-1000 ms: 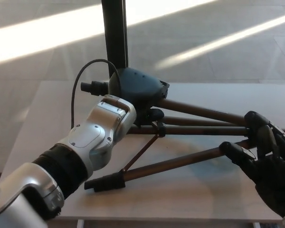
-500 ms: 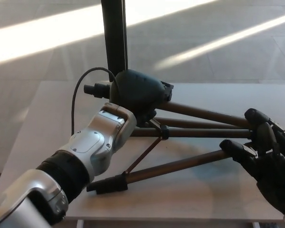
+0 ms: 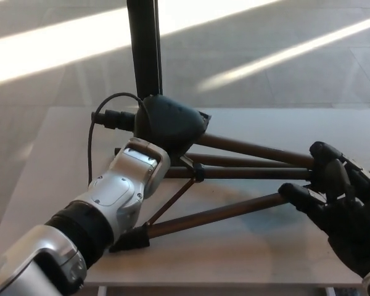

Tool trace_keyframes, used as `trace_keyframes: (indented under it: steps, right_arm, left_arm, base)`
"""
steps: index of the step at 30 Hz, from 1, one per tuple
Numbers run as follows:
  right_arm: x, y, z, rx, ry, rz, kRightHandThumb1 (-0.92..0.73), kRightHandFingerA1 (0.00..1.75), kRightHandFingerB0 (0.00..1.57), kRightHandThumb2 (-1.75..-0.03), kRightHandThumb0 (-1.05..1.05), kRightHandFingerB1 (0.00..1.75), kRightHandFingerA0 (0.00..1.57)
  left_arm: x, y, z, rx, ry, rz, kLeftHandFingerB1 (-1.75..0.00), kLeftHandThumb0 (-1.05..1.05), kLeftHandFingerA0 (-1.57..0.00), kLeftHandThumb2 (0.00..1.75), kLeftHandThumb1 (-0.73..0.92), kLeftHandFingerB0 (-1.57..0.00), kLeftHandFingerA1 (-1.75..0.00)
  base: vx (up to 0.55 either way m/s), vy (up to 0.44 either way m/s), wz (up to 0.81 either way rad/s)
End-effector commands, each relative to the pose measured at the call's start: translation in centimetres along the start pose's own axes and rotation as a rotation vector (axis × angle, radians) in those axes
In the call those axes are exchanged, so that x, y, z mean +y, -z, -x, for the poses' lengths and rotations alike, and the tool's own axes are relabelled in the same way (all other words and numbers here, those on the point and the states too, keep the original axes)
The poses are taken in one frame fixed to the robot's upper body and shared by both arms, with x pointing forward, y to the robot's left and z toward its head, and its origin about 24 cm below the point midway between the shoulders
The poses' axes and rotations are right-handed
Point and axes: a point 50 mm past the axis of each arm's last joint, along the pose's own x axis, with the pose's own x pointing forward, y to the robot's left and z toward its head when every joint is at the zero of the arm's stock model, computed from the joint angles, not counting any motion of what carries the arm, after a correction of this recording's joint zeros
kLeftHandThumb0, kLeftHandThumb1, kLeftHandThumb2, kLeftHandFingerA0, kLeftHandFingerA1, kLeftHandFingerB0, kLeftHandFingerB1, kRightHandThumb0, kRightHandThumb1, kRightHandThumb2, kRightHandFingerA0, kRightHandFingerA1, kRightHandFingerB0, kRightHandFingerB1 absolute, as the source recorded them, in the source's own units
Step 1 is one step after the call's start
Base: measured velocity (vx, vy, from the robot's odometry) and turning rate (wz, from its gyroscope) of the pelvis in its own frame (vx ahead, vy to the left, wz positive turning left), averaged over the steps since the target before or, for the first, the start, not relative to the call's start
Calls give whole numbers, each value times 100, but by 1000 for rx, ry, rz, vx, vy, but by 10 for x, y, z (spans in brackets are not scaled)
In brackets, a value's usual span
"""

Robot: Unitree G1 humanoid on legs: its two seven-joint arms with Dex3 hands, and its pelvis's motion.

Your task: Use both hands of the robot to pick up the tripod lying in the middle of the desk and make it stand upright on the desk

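Nearest, at about 7 o'clock, the left arm (image 3: 105, 209) is reaching up from the desk's (image 3: 234, 259) front edge; its left hand (image 3: 163, 132) is clasping the tripod (image 3: 172, 123) at the dark hub, though its fingers are mostly hidden behind the wrist. At 4 o'clock the right hand (image 3: 339, 203) is gripping the tripod's legs, thumb touching the near leg. The tripod is held up over mid-desk, legs converging toward 3 o'clock, its column rising toward 12 o'clock. A cable (image 3: 95, 135) is looping beside the hub at 10 o'clock.
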Motion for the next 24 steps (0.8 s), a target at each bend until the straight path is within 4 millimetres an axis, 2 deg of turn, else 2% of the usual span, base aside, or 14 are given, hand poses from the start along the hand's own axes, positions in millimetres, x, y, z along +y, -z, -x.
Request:
trace_keyframes:
  steps: [1,3,4,5,7,8,9,10,12,14,19,20,21,24]
  right_arm:
    - [3,22,7,100,37,23,-71,84,68,-61,-52,51,77]
    - [5,29,8,120,40,12,-70,82,67,-61,-52,51,75]
    - [10,38,9,154,43,12,-71,79,65,-61,-52,52,70]
    - [13,43,9,178,39,6,-71,79,65,-61,-52,52,70]
    - [15,47,8,197,41,11,-70,78,65,-61,-52,52,69]
    - [17,50,8,213,43,23,-71,76,60,-61,-50,50,65]
    - [22,58,8,250,49,44,-69,78,58,-60,-49,51,61]
    - [25,62,9,270,53,48,-69,78,58,-60,-49,51,61]
    - [28,70,11,306,48,59,-69,79,54,-60,-50,50,56]
    - [32,81,13,364,25,66,-70,74,50,-61,-49,49,48]
    - [33,86,11,372,14,83,-70,71,50,-61,-51,50,50]
    - [32,82,4,357,18,46,-71,66,47,-61,-52,45,48]
    - [31,80,1,341,41,20,-68,57,47,-60,-52,44,45]
    - [32,73,-8,302,58,-42,-62,56,42,-60,-56,43,39]
  left_arm:
    - [9,5,-4,25,-84,107,-104,-26,-92,85,75,-78,-136]
    - [15,5,-7,26,-98,136,-109,-26,-91,86,74,-80,-146]
    - [27,4,-14,34,-88,134,-117,-30,-80,66,74,-73,-163]
    - [35,4,-18,36,-84,143,-117,-30,-80,66,74,-73,-163]
    - [42,4,-21,31,-83,142,-102,-28,-84,70,75,-72,-151]
    - [45,5,-22,28,-87,140,-104,-30,-86,66,77,-75,-149]
    - [52,6,-24,26,-99,126,-118,-30,-85,62,73,-75,-157]
    - [55,6,-24,30,-106,113,-118,-30,-85,62,73,-75,-157]
    - [55,6,-24,28,-111,130,-120,-32,-88,62,74,-76,-152]
    - [55,5,-24,25,-106,135,-93,-31,-93,62,73,-84,-127]
    - [53,4,-23,13,-122,127,-98,-30,-93,62,72,-84,-130]
    - [49,6,-20,20,-136,155,-131,-31,-90,61,70,-76,-158]
    - [47,7,-19,19,-138,162,-128,-29,-88,65,68,-78,-162]
    - [45,9,-18,23,-130,155,-124,-32,-90,61,72,-76,-154]
  base:
    - [0,0,0]
    - [0,0,0]
    - [0,0,0]
    - [0,0,0]
    - [0,0,0]
    - [0,0,0]
    - [0,0,0]
    - [0,0,0]
    - [0,0,0]
    - [0,0,0]
    - [0,0,0]
    - [0,0,0]
    - [0,0,0]
    - [0,0,0]
